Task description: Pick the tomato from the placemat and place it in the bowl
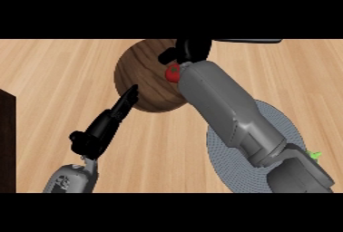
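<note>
Pale wooden counter top under soft, even light.

Spreads on every side of the left hand, warm tan throughout, with fine grain and faint board seams running front to back. Meets a dark brown block off to the left of that hand, hard against the view's edge, straight-sided and nearly black, its kind impossible to tell. Looks much the same in brightness beyond the right hand as beside the left, with the same streaked wood pattern on both sides.
</note>
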